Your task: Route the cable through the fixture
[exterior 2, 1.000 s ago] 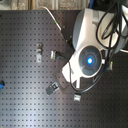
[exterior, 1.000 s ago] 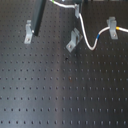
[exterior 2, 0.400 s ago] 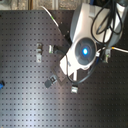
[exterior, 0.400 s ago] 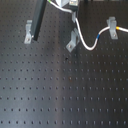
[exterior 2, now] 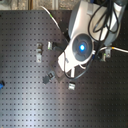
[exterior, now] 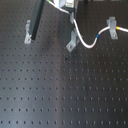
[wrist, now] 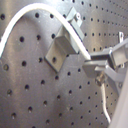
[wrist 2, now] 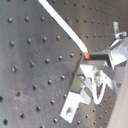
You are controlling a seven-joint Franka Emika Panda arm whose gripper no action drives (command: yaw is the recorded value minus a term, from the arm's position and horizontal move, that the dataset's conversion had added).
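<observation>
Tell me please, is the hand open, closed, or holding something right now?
Hand: closed on the cable, beside the fixture.

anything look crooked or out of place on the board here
One thing: the fixture leans diagonally in the first exterior view, while the clip towards the first exterior view's right stands upright. The cable runs past the fixture's top and sags towards that clip. Nothing looks spilled or broken.
</observation>
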